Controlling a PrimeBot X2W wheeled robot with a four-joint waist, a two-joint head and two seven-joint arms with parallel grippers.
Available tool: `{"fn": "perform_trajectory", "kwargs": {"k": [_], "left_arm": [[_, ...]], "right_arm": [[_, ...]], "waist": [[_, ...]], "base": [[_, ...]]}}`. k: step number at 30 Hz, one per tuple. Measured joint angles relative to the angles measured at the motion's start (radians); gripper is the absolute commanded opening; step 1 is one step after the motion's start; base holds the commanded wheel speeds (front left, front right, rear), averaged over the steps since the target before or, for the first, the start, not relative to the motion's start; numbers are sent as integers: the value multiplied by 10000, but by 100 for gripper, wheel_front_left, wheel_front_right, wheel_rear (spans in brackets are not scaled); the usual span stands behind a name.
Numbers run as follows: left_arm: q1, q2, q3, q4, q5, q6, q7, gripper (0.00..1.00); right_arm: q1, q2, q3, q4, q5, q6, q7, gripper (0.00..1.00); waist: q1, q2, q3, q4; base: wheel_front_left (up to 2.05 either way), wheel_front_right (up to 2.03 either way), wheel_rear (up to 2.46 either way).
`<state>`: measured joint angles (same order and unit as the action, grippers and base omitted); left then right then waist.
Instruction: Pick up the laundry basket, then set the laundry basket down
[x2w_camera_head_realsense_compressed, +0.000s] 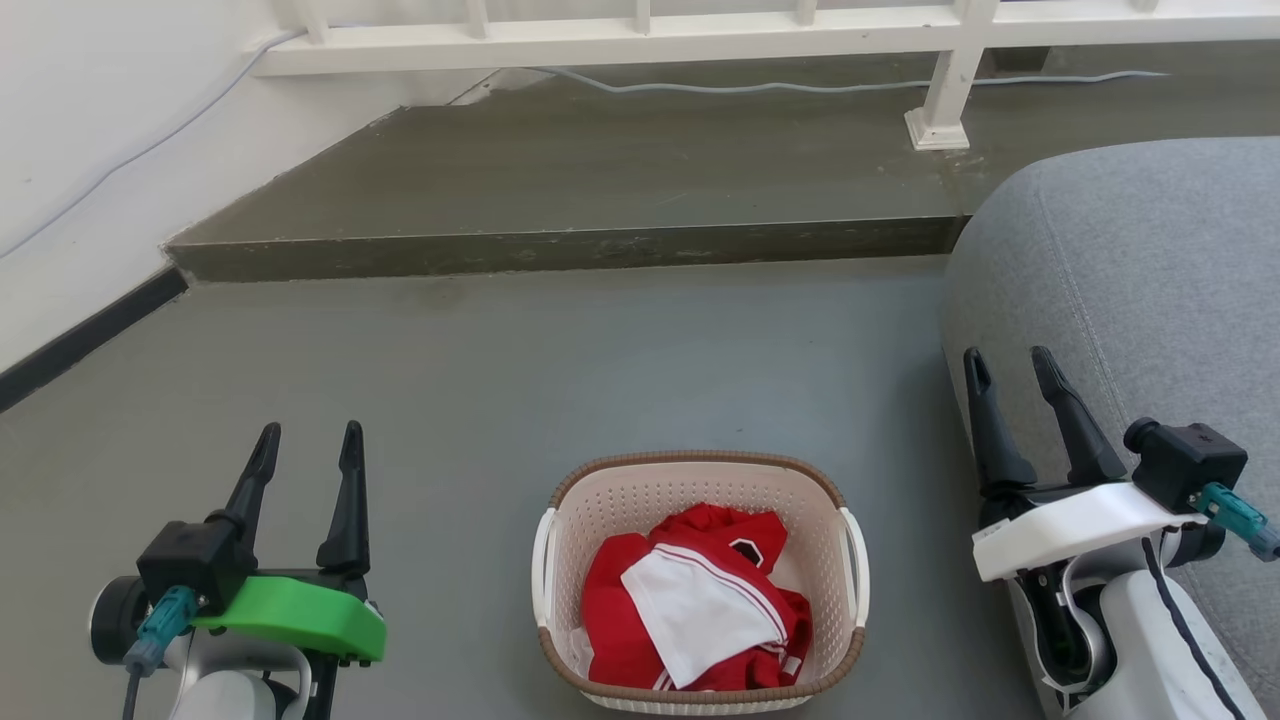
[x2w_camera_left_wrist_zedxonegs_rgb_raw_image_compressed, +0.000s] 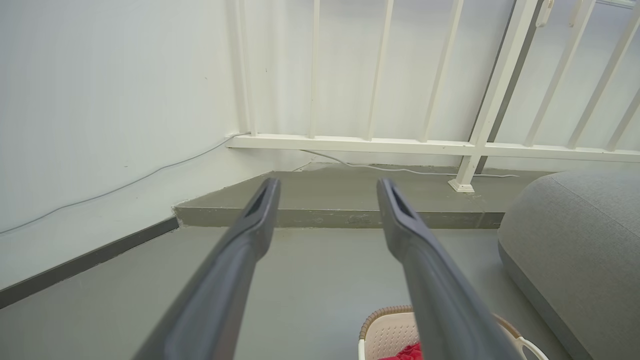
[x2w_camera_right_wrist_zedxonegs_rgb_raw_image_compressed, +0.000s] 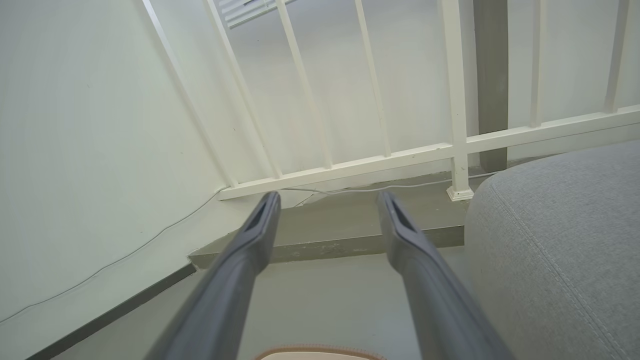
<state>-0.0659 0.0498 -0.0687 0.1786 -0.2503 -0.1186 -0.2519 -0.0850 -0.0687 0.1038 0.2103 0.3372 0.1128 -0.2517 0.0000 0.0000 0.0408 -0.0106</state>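
You had not yet begun the pick-up, by the look of it: the laundry basket (x2w_camera_head_realsense_compressed: 640, 500) stood on the grey floor (x2w_camera_head_realsense_compressed: 600, 370) between your two arms, with red and white clothes (x2w_camera_head_realsense_compressed: 700, 600) in it, so both the lift and the setting down were left to do. Your left gripper (x2w_camera_head_realsense_compressed: 311, 432) hung to the basket's left and your right gripper (x2w_camera_head_realsense_compressed: 1007, 356) to its right, beside the grey cushion (x2w_camera_head_realsense_compressed: 1130, 260), each well apart from the white side handles (x2w_camera_head_realsense_compressed: 543, 565). Both pairs of jaws were spread wide, released, holding and touching nothing.
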Motion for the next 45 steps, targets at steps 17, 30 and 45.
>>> {"fn": "perform_trajectory", "kwargs": {"k": [17, 30, 45], "left_arm": [[0, -25, 25, 0, 173, -13, 0, 100], [-1, -36, 40, -203, 173, -15, 0, 100], [-631, -56, 8, -305, 173, -38, 0, 100]], "right_arm": [[-72, 63, -65, 117, -215, 10, 0, 100], [-77, 92, -198, 148, -213, 13, 0, 100], [-469, 123, -368, 240, -209, 15, 0, 100]], "waist": [[0, 0, 33, -85], [0, 0, 410, -234], [0, 0, 1835, -432]], "base": [[0, 0, 0], [0, 0, 0], [0, 0, 0]]}}
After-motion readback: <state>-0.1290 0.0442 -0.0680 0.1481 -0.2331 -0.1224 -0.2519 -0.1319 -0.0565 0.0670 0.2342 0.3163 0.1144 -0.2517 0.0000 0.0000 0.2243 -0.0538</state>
